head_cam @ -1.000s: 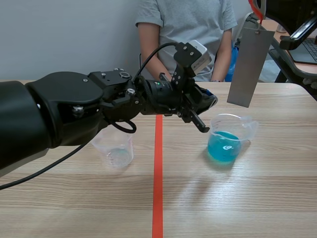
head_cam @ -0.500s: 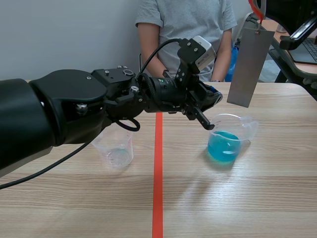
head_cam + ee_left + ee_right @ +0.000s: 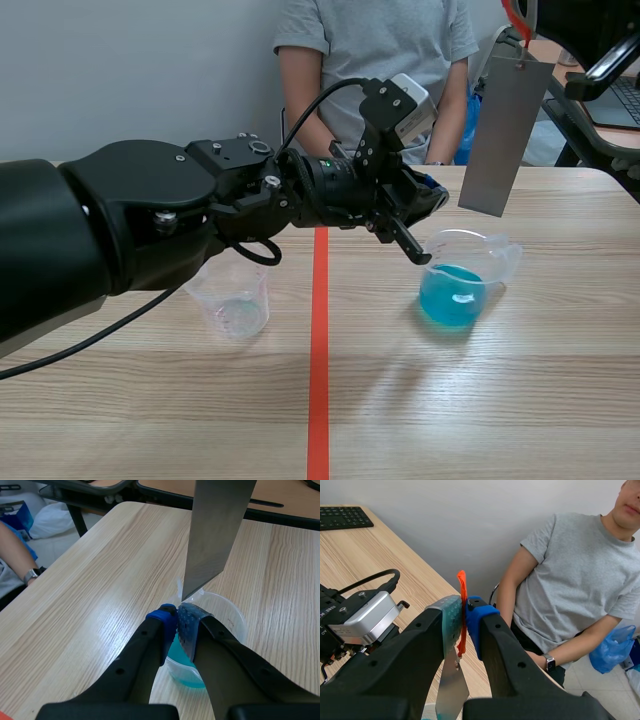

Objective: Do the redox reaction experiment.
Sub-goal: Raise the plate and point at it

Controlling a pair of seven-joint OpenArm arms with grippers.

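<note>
Over table (image 3: 500,400), left tool (image 3: 178,622) — seemingly closed — nears beaker (image 3: 452,295); raised right tool (image 3: 465,612) pinches strap (image 3: 462,582).

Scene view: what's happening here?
The right gripper is shut on an orange-red strap, dangling a flat grey metal plate just above a clear plastic beaker of blue liquid; the plate isn't in the liquid yet. The left gripper is shut in the air near that beaker, above its rim. A second clear plastic cup stands beyond the tape line. A person sits across the table.
</note>
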